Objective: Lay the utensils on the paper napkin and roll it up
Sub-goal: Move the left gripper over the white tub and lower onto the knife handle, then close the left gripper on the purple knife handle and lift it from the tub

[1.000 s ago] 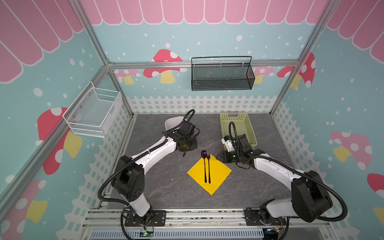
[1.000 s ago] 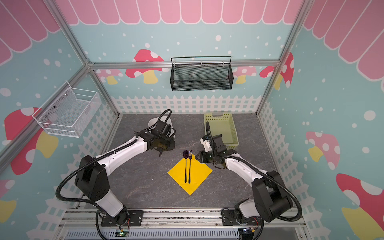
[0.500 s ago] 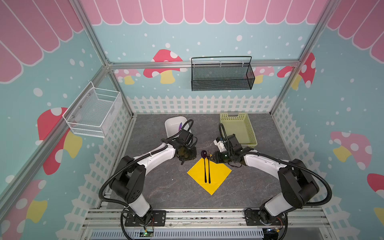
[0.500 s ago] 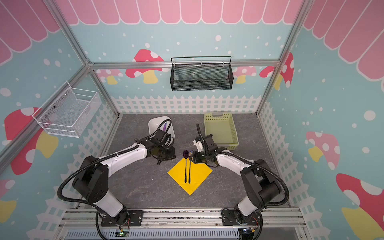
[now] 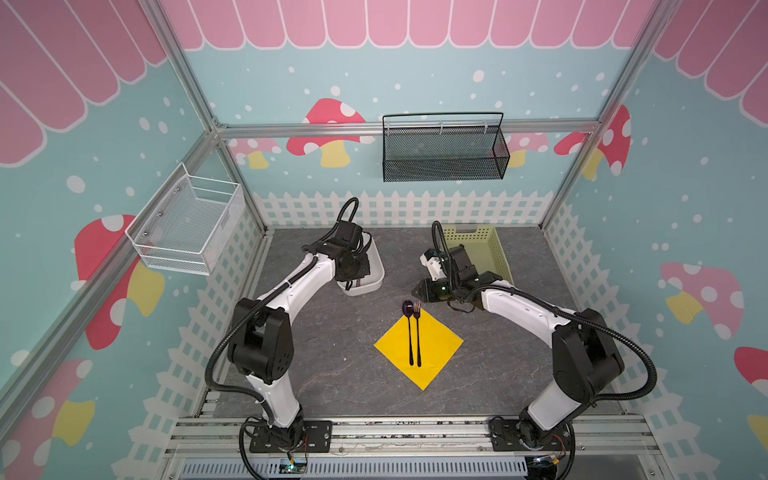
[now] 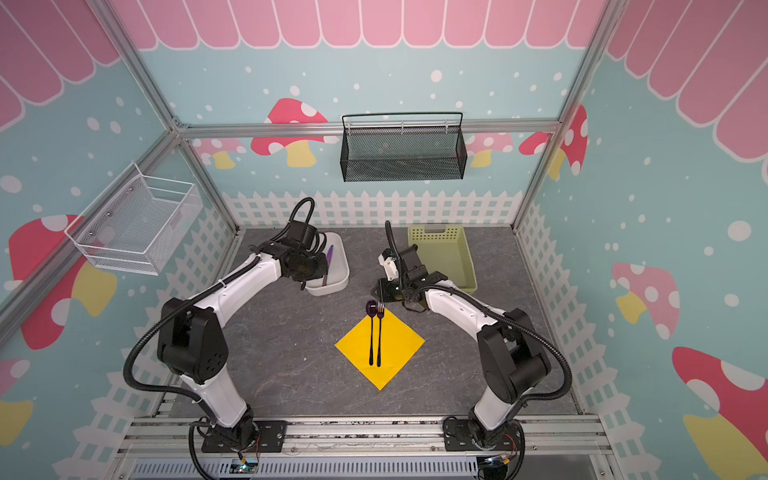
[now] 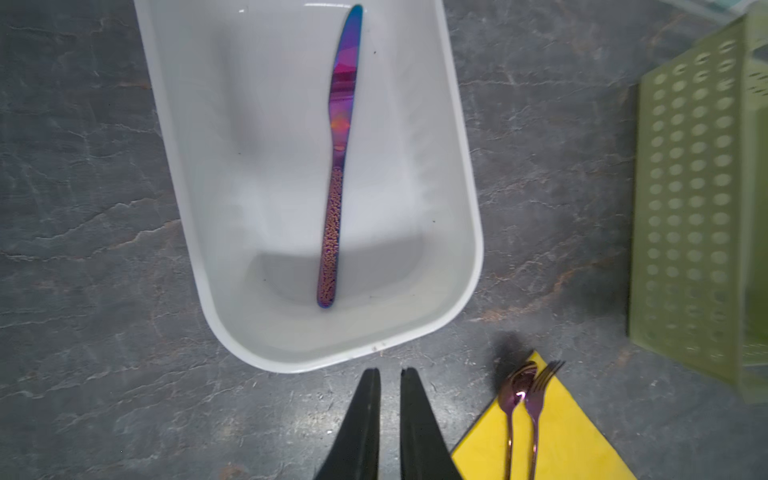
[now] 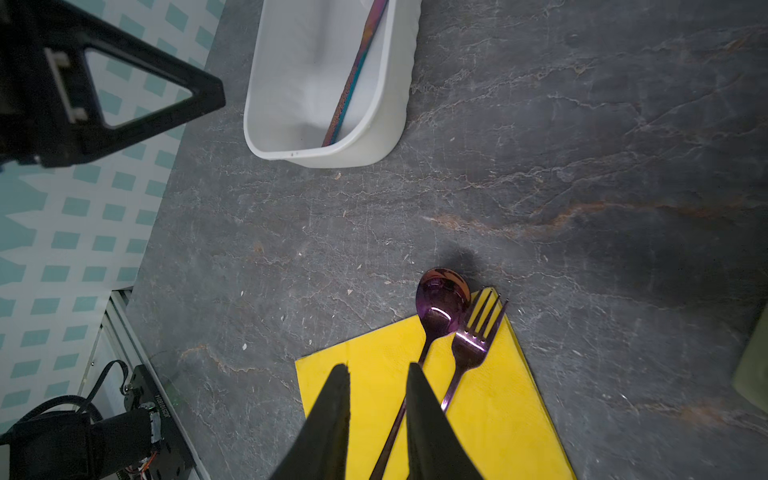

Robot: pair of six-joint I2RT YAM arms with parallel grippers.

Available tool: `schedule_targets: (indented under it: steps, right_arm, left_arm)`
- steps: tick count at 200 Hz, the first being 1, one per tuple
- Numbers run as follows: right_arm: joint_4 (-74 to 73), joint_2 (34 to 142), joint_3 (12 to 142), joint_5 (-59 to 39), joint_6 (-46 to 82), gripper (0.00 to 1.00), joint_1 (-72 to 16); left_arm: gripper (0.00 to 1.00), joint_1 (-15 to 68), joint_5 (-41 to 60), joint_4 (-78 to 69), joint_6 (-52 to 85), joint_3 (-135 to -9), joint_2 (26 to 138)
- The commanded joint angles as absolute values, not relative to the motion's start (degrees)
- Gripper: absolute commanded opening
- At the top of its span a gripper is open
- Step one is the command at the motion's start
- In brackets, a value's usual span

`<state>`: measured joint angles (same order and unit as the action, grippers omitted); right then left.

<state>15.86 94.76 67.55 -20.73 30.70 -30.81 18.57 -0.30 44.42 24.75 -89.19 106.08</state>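
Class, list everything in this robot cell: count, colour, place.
paper napkin: 1, yellow, mid-table
spoon: 1, dark purple, on napkin
fork: 1, dark purple, on napkin beside spoon
knife: 1, iridescent violet, in tub
tub: 1, white, table, far left
perforated basket: 1, pale green, table, far right
mesh basket: 1, black, back wall
wire basket: 1, white, left wall
table: 1, grey, underneath
left claw: 1, black, by tub, barely open, empty
right claw: 1, black, near napkin's far corner, open, empty
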Motion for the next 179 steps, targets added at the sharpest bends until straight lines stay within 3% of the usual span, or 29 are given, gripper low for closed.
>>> schedule_targets:
  steps: [1, 107, 179]
  right_arm:
    - [19.34, 96.16, 69.48, -19.68, 28.75, 0.27, -31.20]
    - [22.54, 95.93, 71.95, -18.98, 28.75, 0.28, -31.16]
    - [23.38, 95.41, 72.42, -18.11, 28.74, 0.30, -31.18]
  left_arm:
    - [0.16, 17.65, -4.79, 51.14, 20.44, -94.44, 112.05]
    - [0.26, 13.88, 0.51, 59.47, 17.33, -116.09, 134.22]
    - [0.28, 14.02, 0.85, 62.82, 17.17, -123.39, 141.46]
